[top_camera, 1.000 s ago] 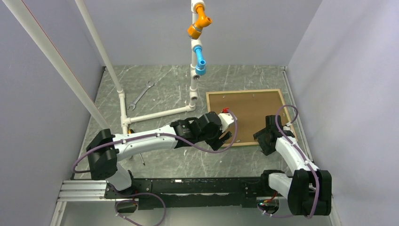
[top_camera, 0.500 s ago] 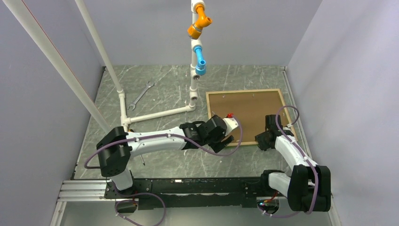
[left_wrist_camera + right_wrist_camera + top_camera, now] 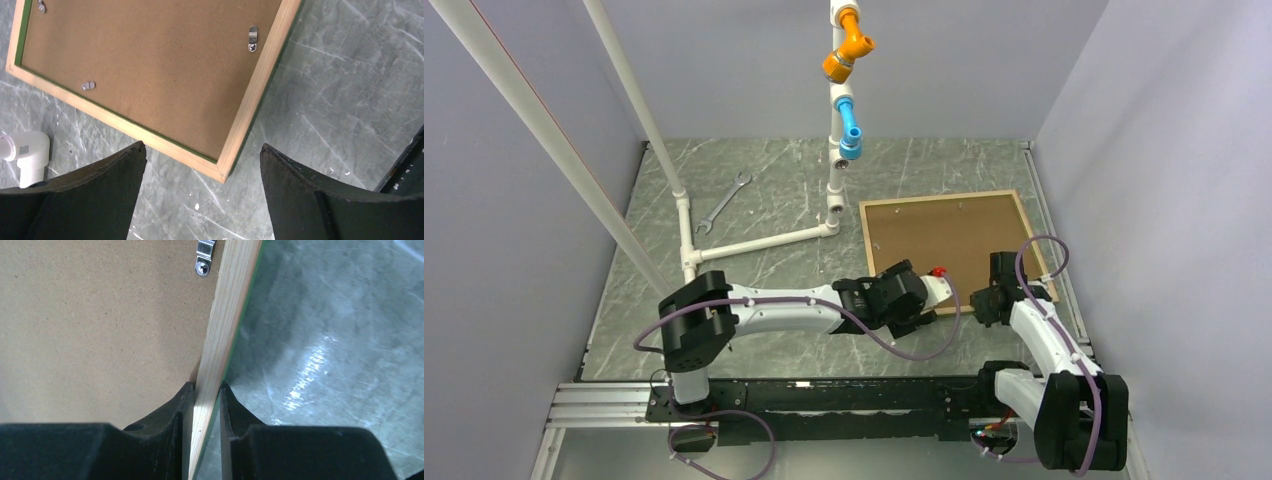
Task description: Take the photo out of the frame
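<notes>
- Top view: the frame (image 3: pixel 939 197) lies face down at far right, backing panel (image 3: pixel 949 235) up, photo hidden beneath.
- Left wrist: left gripper (image 3: pixel 200 150), jaws spread, hovers over a corner.
- Right wrist: right gripper (image 3: pixel 206 390) clenches the wooden rail; turning the clips (image 3: pixel 204 257) likely comes next.

One rectangular green-and-wood picture frame (image 3: pixel 939 197), one brown fibreboard backing panel (image 3: pixel 949 235), at least four small metal clips (image 3: pixel 253 38) showing. One silver metal wrench (image 3: pixel 723 203). One orange pipe fitting (image 3: pixel 847 50), one blue pipe fitting (image 3: pixel 850 130).

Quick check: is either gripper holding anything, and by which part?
The right gripper is shut on the frame, pinching its light wood edge rail with one finger on each side. The left gripper is open over a frame corner, holding nothing.
</notes>
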Motion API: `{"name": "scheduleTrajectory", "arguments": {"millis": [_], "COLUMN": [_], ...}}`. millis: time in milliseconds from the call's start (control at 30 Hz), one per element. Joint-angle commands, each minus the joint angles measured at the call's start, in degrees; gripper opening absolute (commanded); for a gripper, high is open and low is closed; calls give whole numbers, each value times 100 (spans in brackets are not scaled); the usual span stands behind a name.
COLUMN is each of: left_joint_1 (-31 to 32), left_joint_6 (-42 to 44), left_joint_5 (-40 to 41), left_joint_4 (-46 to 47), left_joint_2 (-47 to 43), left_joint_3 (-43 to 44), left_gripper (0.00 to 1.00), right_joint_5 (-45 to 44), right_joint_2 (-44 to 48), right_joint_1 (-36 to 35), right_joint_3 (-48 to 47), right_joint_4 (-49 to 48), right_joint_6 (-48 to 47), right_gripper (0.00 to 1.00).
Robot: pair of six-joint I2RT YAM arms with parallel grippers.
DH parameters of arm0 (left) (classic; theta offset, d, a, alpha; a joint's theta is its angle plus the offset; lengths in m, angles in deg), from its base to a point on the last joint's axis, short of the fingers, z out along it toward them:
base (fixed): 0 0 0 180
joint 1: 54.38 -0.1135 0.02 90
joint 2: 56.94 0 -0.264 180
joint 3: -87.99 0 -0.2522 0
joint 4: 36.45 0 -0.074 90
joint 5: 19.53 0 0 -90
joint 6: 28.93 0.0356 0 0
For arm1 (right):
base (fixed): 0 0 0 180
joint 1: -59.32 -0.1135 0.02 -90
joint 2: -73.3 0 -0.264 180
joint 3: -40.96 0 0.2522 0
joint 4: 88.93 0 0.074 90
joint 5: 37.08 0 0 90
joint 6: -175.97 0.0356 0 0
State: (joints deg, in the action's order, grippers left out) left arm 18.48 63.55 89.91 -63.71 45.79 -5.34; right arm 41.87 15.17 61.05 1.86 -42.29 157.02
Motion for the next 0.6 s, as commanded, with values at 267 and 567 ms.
{"name": "scheduleTrajectory", "arguments": {"millis": [267, 567], "left_joint_1": [513, 1065], "left_joint_6": [702, 1336], "left_joint_5": [428, 2095], "left_joint_4": [459, 510], "left_joint_2": [353, 1092], "left_joint_3": [133, 406], "left_gripper": [92, 95], "right_joint_5": [345, 692], "right_joint_2": [-21, -65], "right_joint_1": [-1, 1], "right_joint_3": [-952, -1325], "right_joint_4": [1087, 1482], "right_joint_6": [-422, -556], "right_gripper": [0, 0]}}
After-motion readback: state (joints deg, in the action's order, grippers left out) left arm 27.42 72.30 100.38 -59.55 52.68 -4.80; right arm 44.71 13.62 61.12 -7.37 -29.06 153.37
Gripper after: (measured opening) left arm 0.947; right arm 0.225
